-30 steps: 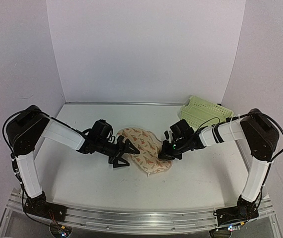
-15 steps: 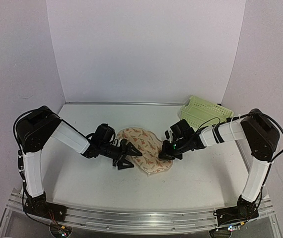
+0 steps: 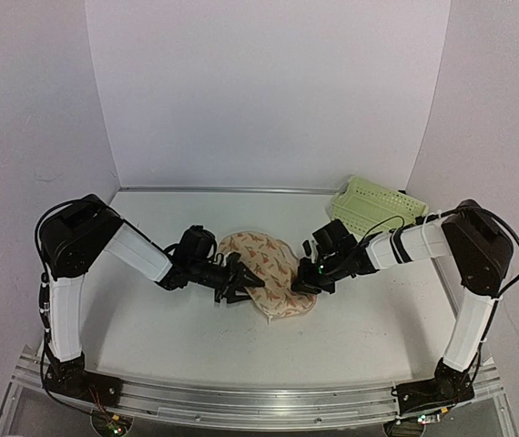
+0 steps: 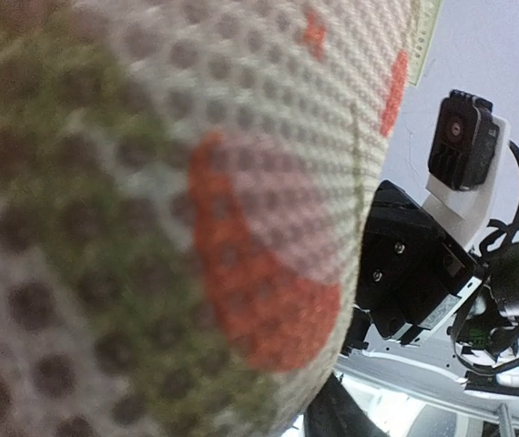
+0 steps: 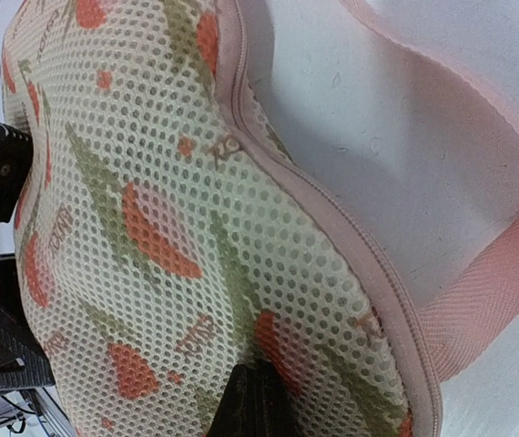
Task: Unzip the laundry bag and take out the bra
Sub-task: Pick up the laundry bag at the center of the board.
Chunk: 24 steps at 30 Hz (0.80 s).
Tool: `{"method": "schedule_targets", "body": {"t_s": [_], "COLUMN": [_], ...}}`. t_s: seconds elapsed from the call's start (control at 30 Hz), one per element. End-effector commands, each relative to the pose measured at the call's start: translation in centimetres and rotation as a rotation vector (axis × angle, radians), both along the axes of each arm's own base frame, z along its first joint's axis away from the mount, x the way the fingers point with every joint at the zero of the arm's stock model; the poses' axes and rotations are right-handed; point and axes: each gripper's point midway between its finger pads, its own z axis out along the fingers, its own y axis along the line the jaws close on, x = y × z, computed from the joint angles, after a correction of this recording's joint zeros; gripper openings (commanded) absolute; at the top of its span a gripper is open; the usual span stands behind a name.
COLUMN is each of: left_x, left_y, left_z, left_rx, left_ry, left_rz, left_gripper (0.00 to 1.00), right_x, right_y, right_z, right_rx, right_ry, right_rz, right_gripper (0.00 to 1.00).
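A: Start at the left gripper [image 3: 241, 282]. It's hard up against the left flank of the laundry bag [image 3: 273, 264], and its wrist camera shows mostly mesh. Whether it's spread or nipping fabric, I can't tell.

B: The right gripper [image 3: 307, 279] is easier to read. Its jaws are clamped together at the bag's near-right end, and one fingertip [image 5: 255, 401] is dug into the mesh just inside the zip rim [image 5: 332, 214]. It looks to be pinching the bag there.

A: And the lie of the bag?

B: The long axis slants from the far-left end to the near-right end, so each arm has one side. The rim runs right past the right gripper, so I'd say that arm is nearer the zip.

A: Any sign of the bra?

B: None. The rim looks closed, so it's presumably inside the bag.
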Motion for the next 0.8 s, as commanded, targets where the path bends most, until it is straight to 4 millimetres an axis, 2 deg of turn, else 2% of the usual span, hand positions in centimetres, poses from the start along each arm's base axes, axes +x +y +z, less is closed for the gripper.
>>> {"method": "schedule_targets", "body": {"t_s": [0.0,0.17,0.2,0.33,0.57,0.77], "left_x": [0.6,0.8,0.9,1.6,4.2,5.4], "left_y": [-1.7,-1.7,-1.6,-0.6,2.9,4.9], "left_z": [2.5,3.0,3.1,3.4,5.3,8.2], "left_rx": [-0.081,-0.088,-0.088,-0.075,-0.064,-0.090], "left_ry": [-0.046,-0.052,-0.053,-0.061,-0.084,-0.097], "left_rz": [-0.026,-0.016,-0.009,0.046,0.214,0.335], "left_gripper": [0.33,0.01,0.00,0.00,0.00,0.00], "right_x": [-0.1,0.2,0.3,0.6,0.6,-0.9], "right_y": [-0.6,0.0,0.1,0.6,1.2,3.2], "right_z": [0.4,1.3,1.7,4.2,10.5,15.3], "right_rx": [-0.010,0.010,0.017,0.061,0.139,0.215], "right_ry": [-0.014,-0.029,-0.035,-0.072,-0.178,-0.275], "right_rz": [-0.007,0.009,0.012,0.020,0.037,0.125], "right_gripper": [0.00,0.00,0.00,0.03,0.23,0.40]}}
